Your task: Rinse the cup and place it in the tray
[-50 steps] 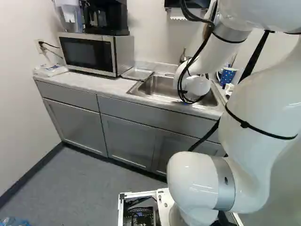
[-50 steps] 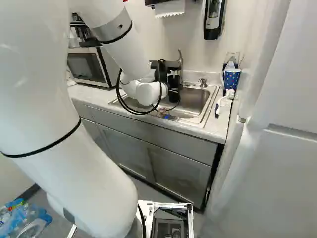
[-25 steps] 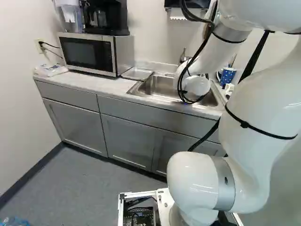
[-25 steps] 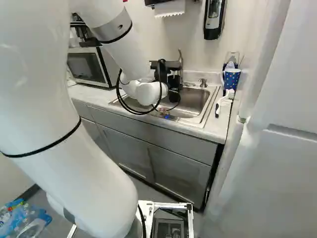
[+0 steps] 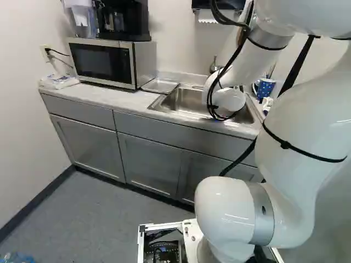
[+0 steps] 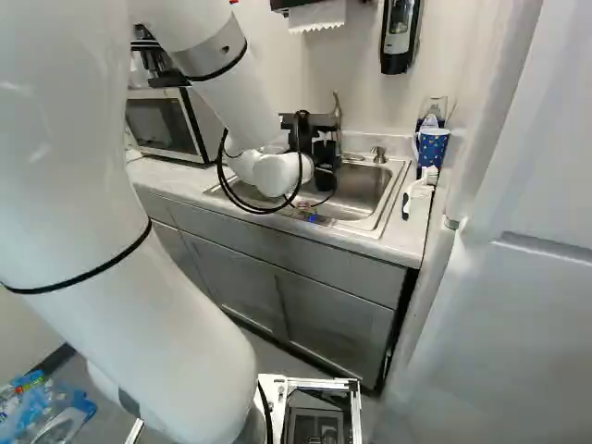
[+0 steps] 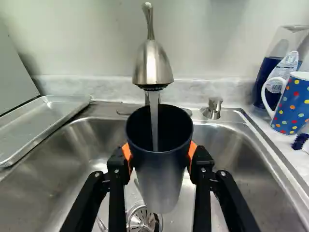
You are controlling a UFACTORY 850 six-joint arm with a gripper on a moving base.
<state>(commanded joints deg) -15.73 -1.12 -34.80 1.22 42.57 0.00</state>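
Orange pads of the gripper clamp the cup from both sides, over the sink, under the running tap. Filled, it likely turns heavy and slippery, best held mid-wall; the tray lies left.

The gripper is black and angular, its slim fingers dotted with small silvery screws and faced with orange pads. Behind it, the arm is glossy white and rounded, with a grey band at a lower joint and thin black straps. Black cables loop beside the white joint nearest the gripper. Farthest from it, the base has a white frame around dark electronics.
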